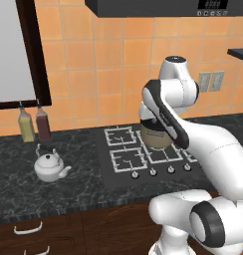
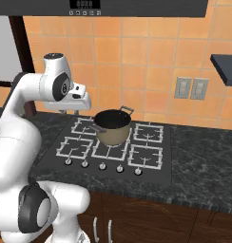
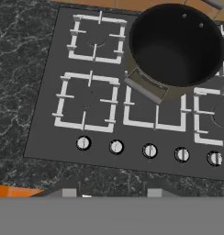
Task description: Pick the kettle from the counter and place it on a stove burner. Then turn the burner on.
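The small whitish kettle (image 1: 50, 167) stands on the black counter (image 1: 24, 194), left of the cooktop and apart from the arm. My gripper (image 3: 112, 193) hovers above the cooktop's left front part, open, with nothing between its fingertips (image 3: 70, 192). In the right base view the gripper (image 2: 74, 109) hangs over the left burners. Below it lie the front left stove burner (image 3: 86, 101) (image 1: 127, 159) (image 2: 75, 147) and the rear left one (image 3: 96, 39), both bare.
A steel pot (image 3: 176, 46) (image 2: 112, 127) (image 1: 156, 138) without a lid sits on the middle rear grate. Several round knobs (image 3: 149, 150) line the cooktop's front edge. Two bottles (image 1: 35, 124) stand against the tiled wall behind the kettle.
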